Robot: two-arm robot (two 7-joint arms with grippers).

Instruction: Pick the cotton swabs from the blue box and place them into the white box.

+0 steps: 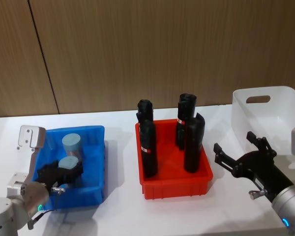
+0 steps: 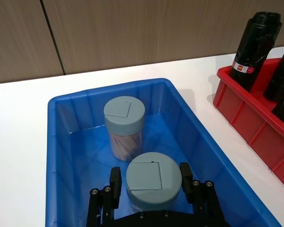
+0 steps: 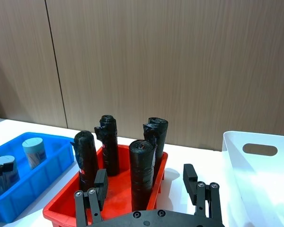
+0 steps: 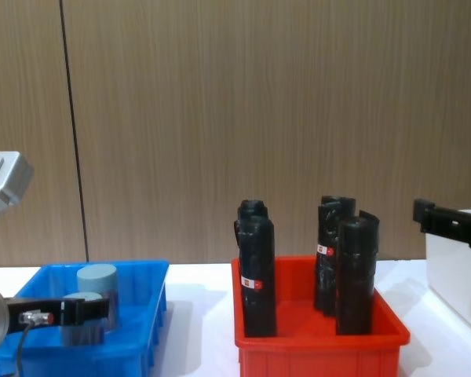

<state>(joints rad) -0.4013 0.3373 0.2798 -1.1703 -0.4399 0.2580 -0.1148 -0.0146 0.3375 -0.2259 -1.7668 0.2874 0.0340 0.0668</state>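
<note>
Nothing transferred yet: both cotton swabs point(image 2: 124, 113) sit in the blue box point(image 2: 61, 142), left hand point(image 2: 150, 176) released around one. Right hand point(image 1: 233, 141) released beside white box point(image 1: 285, 113).

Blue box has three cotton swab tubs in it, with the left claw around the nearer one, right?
No, the blue box holds two cotton swab tubs, not three, as the left wrist view shows. The left claw is around the nearer tub.
</note>
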